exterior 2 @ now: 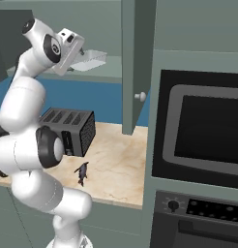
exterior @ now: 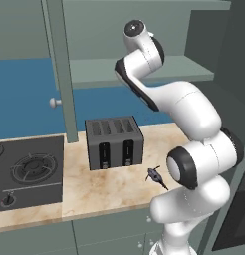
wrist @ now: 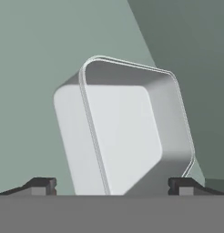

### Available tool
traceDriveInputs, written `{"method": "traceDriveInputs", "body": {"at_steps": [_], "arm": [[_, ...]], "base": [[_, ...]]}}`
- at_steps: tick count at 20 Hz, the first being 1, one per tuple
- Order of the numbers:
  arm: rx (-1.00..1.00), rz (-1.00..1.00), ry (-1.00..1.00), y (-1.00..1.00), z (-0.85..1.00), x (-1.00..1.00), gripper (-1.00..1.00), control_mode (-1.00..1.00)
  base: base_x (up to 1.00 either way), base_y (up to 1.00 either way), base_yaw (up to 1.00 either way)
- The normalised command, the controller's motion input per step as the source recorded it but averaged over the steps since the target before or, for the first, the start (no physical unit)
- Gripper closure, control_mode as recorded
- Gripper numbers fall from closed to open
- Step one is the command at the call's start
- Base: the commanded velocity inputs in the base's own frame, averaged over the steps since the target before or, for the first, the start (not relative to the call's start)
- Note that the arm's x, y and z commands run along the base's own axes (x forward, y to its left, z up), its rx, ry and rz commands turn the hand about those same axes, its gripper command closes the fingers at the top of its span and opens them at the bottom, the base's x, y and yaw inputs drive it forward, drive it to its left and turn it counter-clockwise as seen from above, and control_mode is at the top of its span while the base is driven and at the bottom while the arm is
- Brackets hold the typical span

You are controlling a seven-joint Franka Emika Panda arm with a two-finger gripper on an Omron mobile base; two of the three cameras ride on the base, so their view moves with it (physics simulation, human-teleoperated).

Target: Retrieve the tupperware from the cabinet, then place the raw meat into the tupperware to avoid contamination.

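Observation:
The tupperware point(wrist: 127, 132) is a pale grey open tub with a thin rim, resting on the grey-green shelf point(exterior 2: 109, 68) of the cabinet point(exterior: 144, 69). My gripper point(exterior 2: 78, 60) is raised to that shelf, right at the tub's near end. It is open, with its dark fingertips point(wrist: 41, 185) spread wide, one on each side of the tupperware's near corner point(exterior 2: 92, 59). The raw meat point(exterior: 155, 175), a tiny dark lump with a thin stem, lies on the marble counter in front of the toaster; it is also in the right base view point(exterior 2: 82, 173).
A boxy dark toaster point(exterior: 114, 142) stands on the counter point(exterior: 109, 191) under the shelf. The open cabinet door point(exterior: 60, 69) juts out edge-on with a round knob point(exterior: 55, 102). A stovetop point(exterior: 25, 169) lies left, and a built-in oven point(exterior 2: 203, 131) is on the right.

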Motion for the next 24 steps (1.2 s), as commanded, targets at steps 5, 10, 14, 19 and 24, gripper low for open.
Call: {"method": "traceDriveInputs", "body": {"at_steps": [5, 10, 14, 19, 24], "arm": [[0.00, 0.00, 0.10, 0.00, -0.31, 0.03, -1.00, -1.00], [0.00, 0.00, 0.02, 0.00, -0.24, 0.08, -1.00, -1.00], [0.00, 0.00, 0.00, 0.00, -0.16, 0.04, -1.00, -1.00], [0.00, 0.00, -0.01, 0.03, -0.15, 0.01, 1.00, -1.00], [0.00, 0.00, 0.00, 0.01, -0.14, 0.00, 1.00, -1.00]], "base": [[0.00, 0.00, 0.00], [0.00, 0.00, 0.00], [0.00, 0.00, 0.00], [0.00, 0.00, 0.00], [0.00, 0.00, 0.00]]}}
